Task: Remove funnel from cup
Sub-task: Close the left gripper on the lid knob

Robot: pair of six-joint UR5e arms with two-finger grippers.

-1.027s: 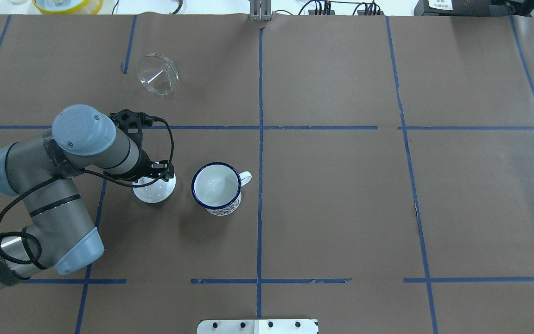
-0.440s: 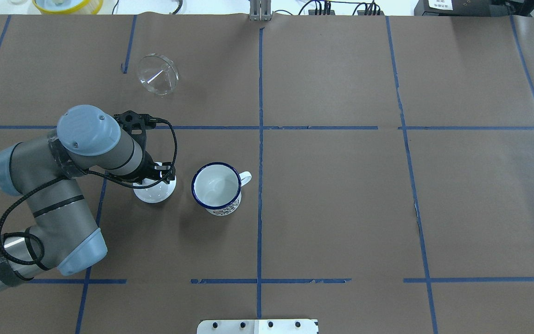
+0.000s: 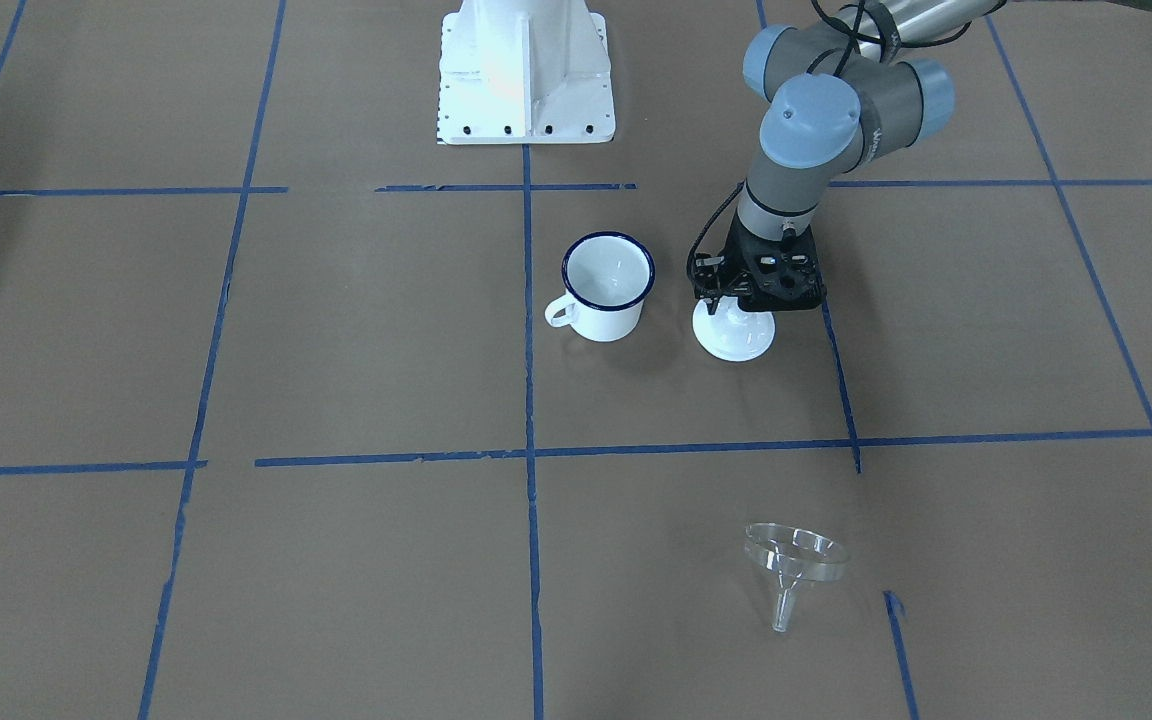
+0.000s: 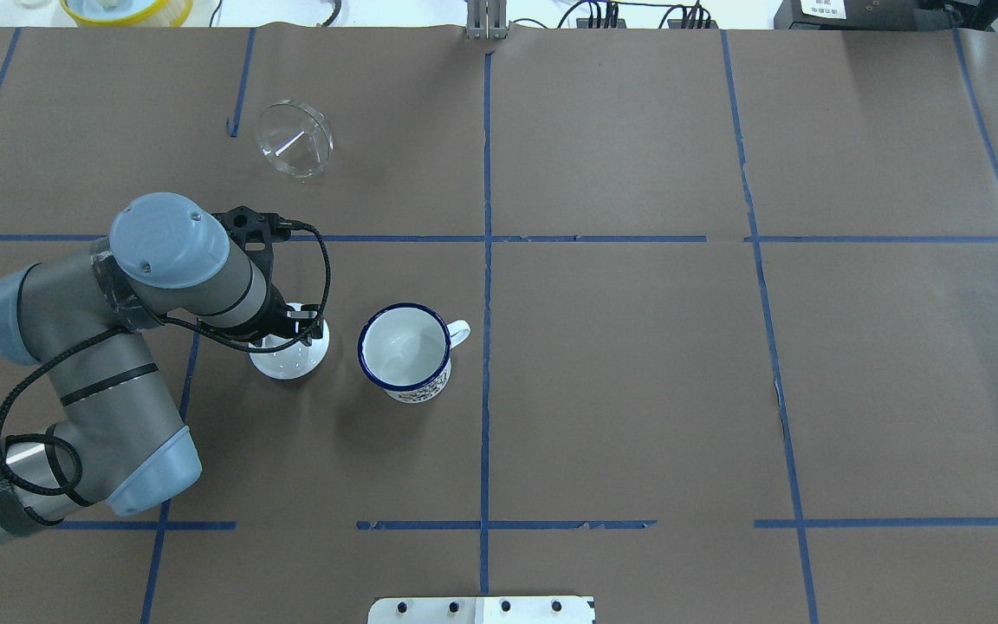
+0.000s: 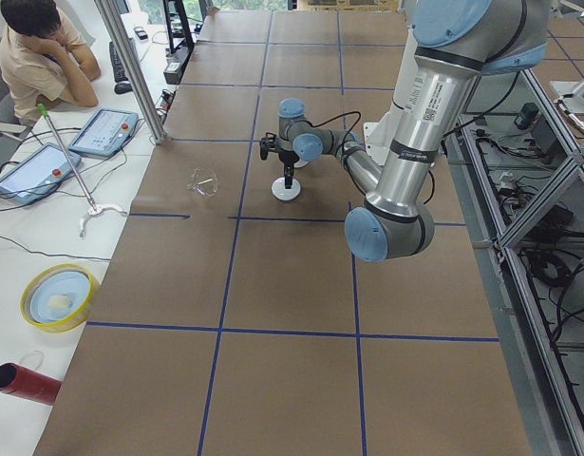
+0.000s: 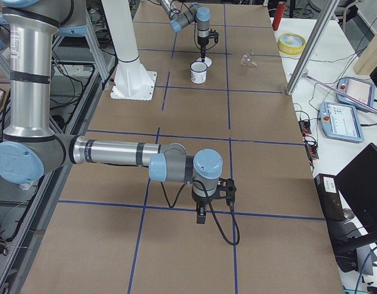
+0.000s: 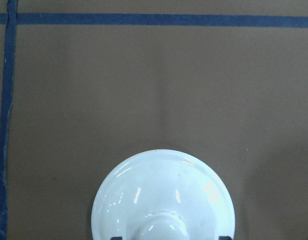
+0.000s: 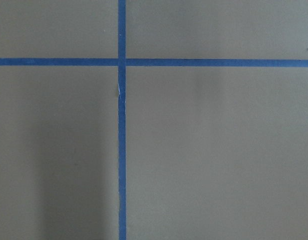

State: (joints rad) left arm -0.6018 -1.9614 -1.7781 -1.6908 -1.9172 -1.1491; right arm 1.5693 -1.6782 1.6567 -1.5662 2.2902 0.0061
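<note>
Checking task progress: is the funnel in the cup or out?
Out. The funnel lies on its side on the table, apart from the empty cup.

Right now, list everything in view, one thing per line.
funnel: one, clear, lying on its side, far across the table on the robot's left
cup: one, white with a dark blue rim, upright, empty, near the table's middle
lid: one, white, knobbed, beside the cup
table: one, brown paper with a blue tape grid
bowl: one, yellow-rimmed, side bench
tube: one, red, side bench
person: one, seated at the bench
left gripper: black, open over the lid's knob
right gripper: black, above bare table; opening unclear
</note>
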